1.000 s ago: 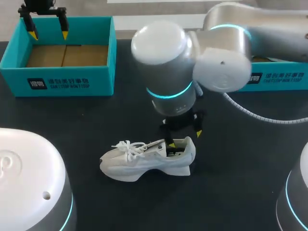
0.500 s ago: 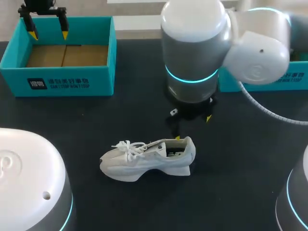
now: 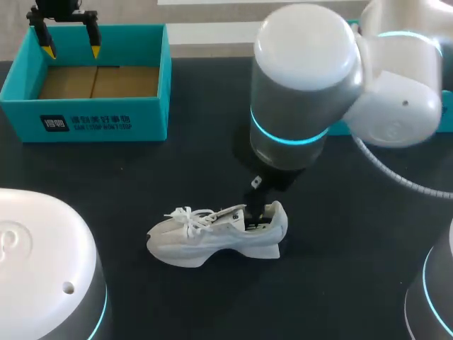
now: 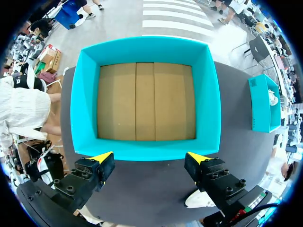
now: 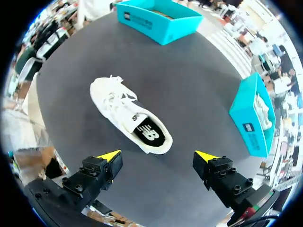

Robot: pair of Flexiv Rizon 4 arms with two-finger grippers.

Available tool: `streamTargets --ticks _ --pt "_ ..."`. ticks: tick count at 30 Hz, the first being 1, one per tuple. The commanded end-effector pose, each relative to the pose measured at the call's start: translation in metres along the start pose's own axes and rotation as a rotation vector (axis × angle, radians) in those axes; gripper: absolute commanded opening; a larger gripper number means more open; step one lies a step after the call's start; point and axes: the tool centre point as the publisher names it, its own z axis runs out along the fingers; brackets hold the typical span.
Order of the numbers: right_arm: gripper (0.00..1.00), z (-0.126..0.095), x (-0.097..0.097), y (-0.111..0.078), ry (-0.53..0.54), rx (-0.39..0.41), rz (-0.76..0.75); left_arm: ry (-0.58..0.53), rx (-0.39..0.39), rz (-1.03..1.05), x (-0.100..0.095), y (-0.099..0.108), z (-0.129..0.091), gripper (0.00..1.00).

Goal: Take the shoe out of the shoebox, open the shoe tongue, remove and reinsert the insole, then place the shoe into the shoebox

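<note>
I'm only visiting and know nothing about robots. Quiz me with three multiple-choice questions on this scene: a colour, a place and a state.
1. What colour are the walls of the open cardboard shoebox? A) red B) teal C) white
2. Where is the white lace-up sneaker? A) inside that shoebox B) on the black table C) gripped in the air
3. The right gripper by the sneaker's heel is: A) open B) shut on the sneaker C) shut on a lace
Answers: B, the walls are teal; B, it rests sole-down on the table; A, its yellow-tipped fingers stand apart.
</note>
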Motion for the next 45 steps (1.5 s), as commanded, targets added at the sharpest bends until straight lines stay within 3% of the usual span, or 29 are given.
streamTargets --ticks 1,17,24,29,35,38,45 --pt "1.0 0.0 0.006 -0.012 -0.027 -0.178 -0.849 0.0 0.0 0.0 0.0 0.0 0.0 1.0" --pt "1.0 0.0 0.006 -0.012 -0.027 -0.178 -0.849 0.0 0.0 0.0 0.0 0.0 0.0 1.0" --pt "1.0 0.009 -0.008 -0.018 0.18 -0.355 -0.834 0.0 0.0 0.0 0.0 0.0 0.0 1.0" --pt "1.0 0.018 -0.006 -0.02 0.285 -0.51 -0.824 0.0 0.0 0.0 0.0 0.0 0.0 1.0" --pt "1.0 0.03 -0.002 -0.021 0.299 -0.669 -0.805 0.0 0.0 0.0 0.0 0.0 0.0 1.0" --pt "1.0 0.042 -0.002 -0.023 0.268 -0.687 -0.784 0.0 0.0 0.0 0.0 0.0 0.0 1.0" --pt "1.0 0.042 -0.002 -0.023 0.268 -0.687 -0.784 0.0 0.0 0.0 0.0 0.0 0.0 1.0"
